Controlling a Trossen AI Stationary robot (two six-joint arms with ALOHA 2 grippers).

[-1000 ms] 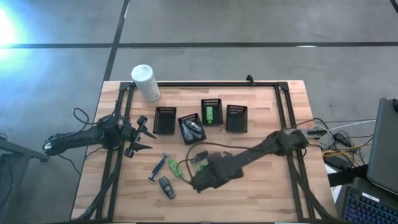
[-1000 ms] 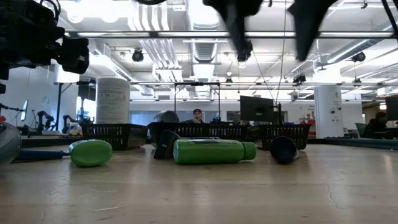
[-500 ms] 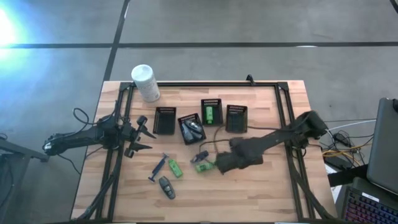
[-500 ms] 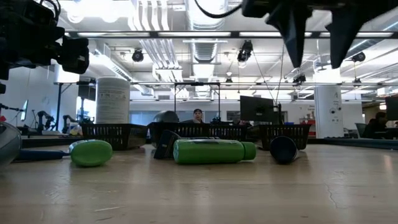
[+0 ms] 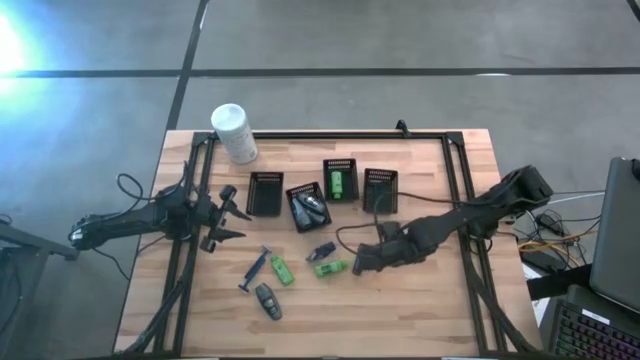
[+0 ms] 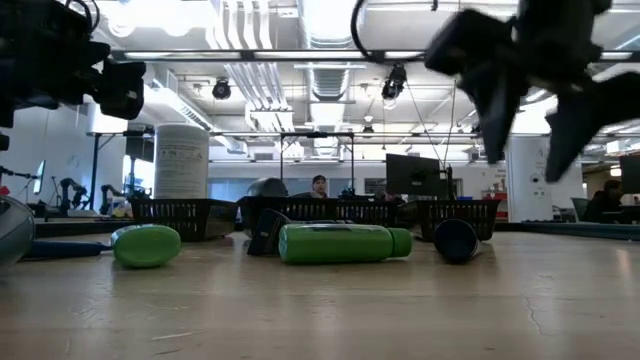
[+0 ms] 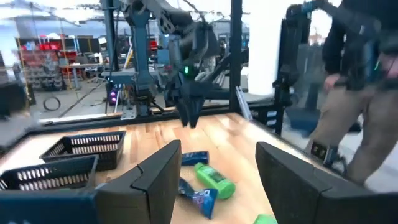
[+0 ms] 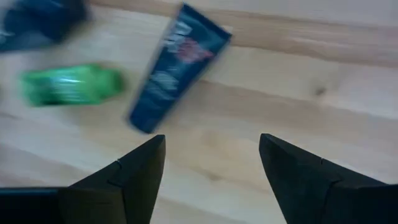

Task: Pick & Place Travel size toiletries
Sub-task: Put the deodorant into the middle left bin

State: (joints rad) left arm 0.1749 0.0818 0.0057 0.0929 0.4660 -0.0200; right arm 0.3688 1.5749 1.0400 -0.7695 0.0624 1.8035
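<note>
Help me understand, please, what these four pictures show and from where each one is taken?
Two dark robot arms work at a wooden table. One picture looks straight down, one looks level across the tabletop, and two come from cameras on the wrists. The right gripper hovers with its fingers open and empty beside a green bottle and a dark tube. The left gripper waits open at the left side. Four black baskets stand in a row, with a white canister behind them.
</note>
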